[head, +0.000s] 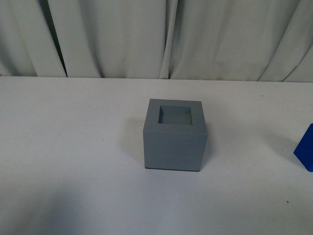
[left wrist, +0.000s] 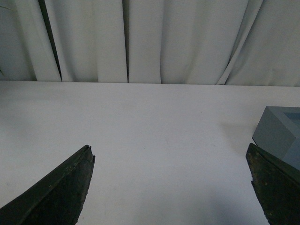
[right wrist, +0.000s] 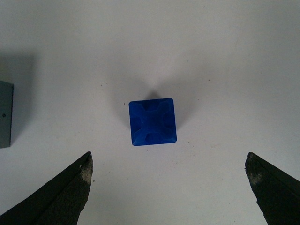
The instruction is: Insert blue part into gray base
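Note:
The gray base (head: 174,135) stands upright mid-table in the front view, its square socket facing up and empty. One corner of it shows in the left wrist view (left wrist: 280,136) and an edge in the right wrist view (right wrist: 5,114). The blue part (head: 305,149) is cut off by the front view's right edge. The right wrist view shows it from above (right wrist: 153,122), standing on the table. My right gripper (right wrist: 168,161) is open, hanging above the blue part and apart from it. My left gripper (left wrist: 169,154) is open and empty over bare table, left of the base.
A white table (head: 68,147) carries both objects. White curtains (head: 156,36) hang along its far edge. Neither arm shows in the front view.

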You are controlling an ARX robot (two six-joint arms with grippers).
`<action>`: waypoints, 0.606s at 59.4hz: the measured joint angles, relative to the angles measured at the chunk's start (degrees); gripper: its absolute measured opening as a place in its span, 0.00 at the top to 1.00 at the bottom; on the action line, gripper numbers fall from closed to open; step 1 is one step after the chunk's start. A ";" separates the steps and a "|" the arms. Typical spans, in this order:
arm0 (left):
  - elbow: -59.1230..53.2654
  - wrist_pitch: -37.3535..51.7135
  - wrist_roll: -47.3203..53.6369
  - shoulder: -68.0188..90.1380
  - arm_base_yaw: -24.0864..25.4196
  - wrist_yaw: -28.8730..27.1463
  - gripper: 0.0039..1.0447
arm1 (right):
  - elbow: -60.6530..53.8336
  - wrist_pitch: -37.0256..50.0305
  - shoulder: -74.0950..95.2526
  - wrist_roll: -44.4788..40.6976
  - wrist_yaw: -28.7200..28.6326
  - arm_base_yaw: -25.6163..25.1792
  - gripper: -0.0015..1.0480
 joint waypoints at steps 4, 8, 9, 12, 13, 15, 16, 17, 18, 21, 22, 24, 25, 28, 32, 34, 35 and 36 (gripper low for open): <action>0.00 0.00 0.00 0.00 0.00 0.02 0.06 | 0.00 0.02 2.27 -0.44 0.68 0.46 0.09; 0.00 0.00 0.00 0.00 0.00 0.02 0.06 | 0.00 0.39 3.50 -0.63 1.18 0.61 0.09; 0.00 0.00 0.00 0.00 0.02 0.02 0.06 | 0.00 0.46 3.69 -0.66 1.22 0.61 0.09; 0.00 0.00 0.00 0.00 0.00 0.00 0.06 | 0.00 0.81 4.59 -0.90 1.75 0.66 0.09; 0.00 0.00 0.00 0.00 0.00 0.02 0.06 | 0.00 0.83 4.76 -0.87 1.79 0.66 0.09; 0.00 0.00 0.00 0.00 0.00 0.00 0.06 | 0.00 0.94 5.31 -0.87 1.79 0.70 0.09; 0.00 0.00 0.00 0.00 0.00 0.02 0.06 | 0.00 0.96 5.46 -0.87 1.79 0.72 0.09; 0.00 0.00 0.00 0.00 0.00 0.00 0.06 | 0.00 1.05 5.77 -0.92 1.84 0.74 0.09; 0.00 0.00 0.00 0.00 0.00 0.00 0.06 | 0.00 1.09 5.99 -0.96 1.86 0.76 0.09; 0.00 0.00 0.00 0.00 0.02 0.00 0.06 | 0.00 1.29 7.04 -1.05 1.86 1.01 0.09; 0.00 0.00 0.00 0.00 0.00 0.00 0.06 | 0.00 1.36 7.32 -1.07 1.84 1.11 0.09; 0.00 0.00 0.00 0.00 0.00 0.02 0.06 | 0.00 1.86 7.93 -1.25 2.23 1.31 0.09; 0.00 0.00 0.00 0.00 0.00 0.00 0.06 | 0.00 2.08 8.17 -1.27 2.32 1.38 0.09; 0.00 0.00 0.00 0.00 0.00 0.00 0.06 | 0.00 2.54 8.85 -1.29 2.58 1.55 0.09; 0.00 0.00 0.00 0.00 0.00 0.00 0.06 | 0.15 2.97 10.19 -1.29 2.73 1.81 0.09; 0.00 0.00 0.00 0.00 0.00 0.00 0.06 | 0.24 3.13 10.75 -1.27 2.86 1.92 0.09; 0.00 0.00 0.00 0.00 0.02 0.00 0.06 | 0.33 3.17 11.08 -1.27 2.93 2.01 0.09; 0.00 0.00 0.00 0.00 0.00 0.00 0.06 | 0.37 3.19 11.26 -1.27 2.95 2.05 0.09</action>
